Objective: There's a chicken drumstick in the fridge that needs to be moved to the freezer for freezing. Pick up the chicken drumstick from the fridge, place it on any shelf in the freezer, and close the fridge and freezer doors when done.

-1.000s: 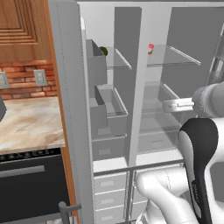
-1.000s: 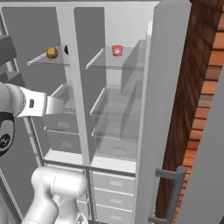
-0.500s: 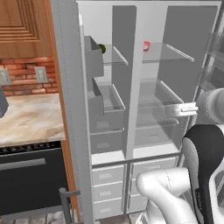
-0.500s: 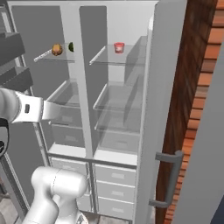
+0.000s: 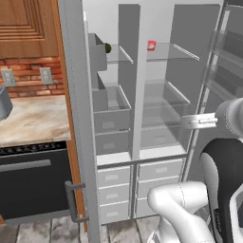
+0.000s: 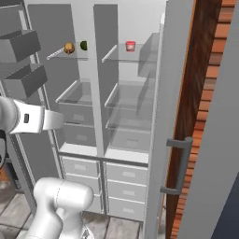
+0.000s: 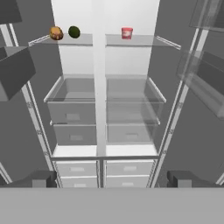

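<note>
Grey fridge shelves (image 7: 78,89) stand open beside a brick wall (image 5: 28,71), end effector (image 7: 111,178) spread wide.

The refrigerator (image 5: 142,95) stands open, its left door (image 5: 78,118) edge-on with a bar handle (image 5: 71,201) low down. A dark green ball (image 5: 107,47) and a red-and-white item (image 5: 151,45) sit on the top glass shelves. Beige worktop (image 5: 33,118) lies left, below brick wall

A red brick wall (image 5: 28,76) with outlets rises behind a mottled beige counter (image 5: 33,121), wood cabinet (image 5: 28,28) above
</note>
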Robot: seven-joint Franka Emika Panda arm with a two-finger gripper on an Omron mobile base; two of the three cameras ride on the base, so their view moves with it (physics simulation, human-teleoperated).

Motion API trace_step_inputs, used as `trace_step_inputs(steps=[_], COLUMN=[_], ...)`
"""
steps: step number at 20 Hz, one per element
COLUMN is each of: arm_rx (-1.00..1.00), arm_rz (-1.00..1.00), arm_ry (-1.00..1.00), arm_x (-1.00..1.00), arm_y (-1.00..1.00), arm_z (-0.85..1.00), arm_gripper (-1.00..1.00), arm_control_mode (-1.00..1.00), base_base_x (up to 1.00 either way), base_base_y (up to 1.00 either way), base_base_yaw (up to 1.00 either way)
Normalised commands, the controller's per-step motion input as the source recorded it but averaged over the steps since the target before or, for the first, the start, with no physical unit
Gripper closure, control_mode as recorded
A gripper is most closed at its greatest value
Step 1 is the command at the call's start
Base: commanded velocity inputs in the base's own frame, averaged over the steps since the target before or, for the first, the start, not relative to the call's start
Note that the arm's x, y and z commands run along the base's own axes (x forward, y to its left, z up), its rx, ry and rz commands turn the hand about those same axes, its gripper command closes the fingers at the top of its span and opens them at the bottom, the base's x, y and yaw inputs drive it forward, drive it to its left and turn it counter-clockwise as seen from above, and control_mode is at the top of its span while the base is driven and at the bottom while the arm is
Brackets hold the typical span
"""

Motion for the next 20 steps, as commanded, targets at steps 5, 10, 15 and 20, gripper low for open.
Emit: trace_step_inputs(steps=[5, 10, 15, 20], arm_rx=[0.0, 0.0, 0.0, 0.0], arm_rz=[0.0, 0.0, 0.0, 0.0], arm_ry=[0.0, 0.0, 0.0, 0.0], arm_x=[0.0, 0.0, 0.0, 0.0], arm_y=[0.0, 0.0, 0.0, 0.0], arm_z=[0.0, 0.0, 0.0, 0.0], arm_gripper=[-1.0, -1.0, -1.0, -1.0], arm_control_mode=[1.0, 1.0, 1.0, 1.0], base_base_x=[-0.29, -0.68, -0.19, 0.22], base_base_y=[0.0, 0.0, 0.03, 0.13], base_base_yaw=[0.0, 0.0, 0.0, 0.0])
